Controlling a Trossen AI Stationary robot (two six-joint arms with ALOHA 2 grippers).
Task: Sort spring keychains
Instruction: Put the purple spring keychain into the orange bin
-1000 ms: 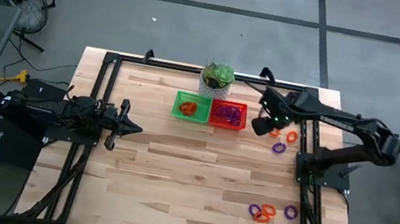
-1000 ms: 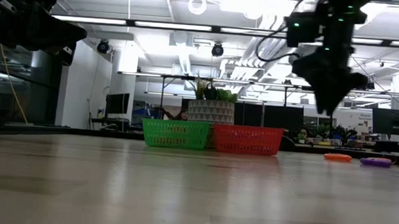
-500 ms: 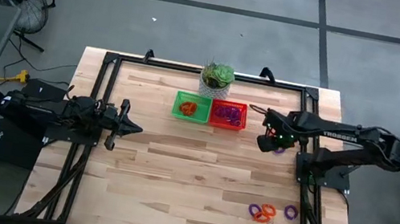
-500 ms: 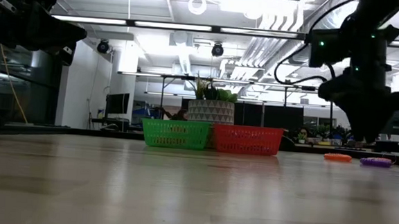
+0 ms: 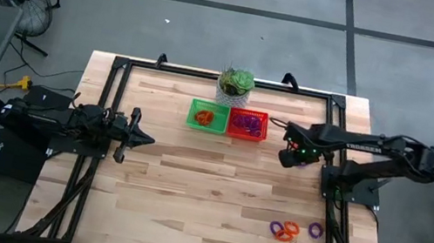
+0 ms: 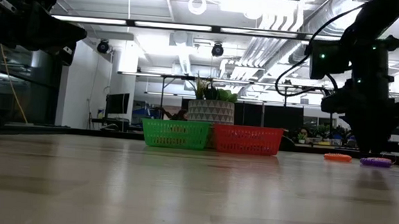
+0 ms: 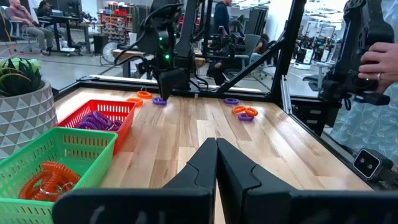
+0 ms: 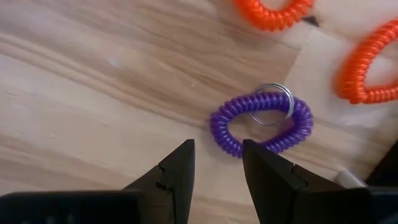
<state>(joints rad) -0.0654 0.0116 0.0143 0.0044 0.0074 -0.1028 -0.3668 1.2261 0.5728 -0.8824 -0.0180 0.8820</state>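
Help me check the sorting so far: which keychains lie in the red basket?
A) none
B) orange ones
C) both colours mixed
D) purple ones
D: the left wrist view shows only purple keychains in the red basket, while the orange keychains lie in the green basket.

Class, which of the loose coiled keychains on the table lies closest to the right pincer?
The purple coiled plastic keychain with the metal ring, just ahead of the open right pincer. The orange coiled keychains lie farther off.
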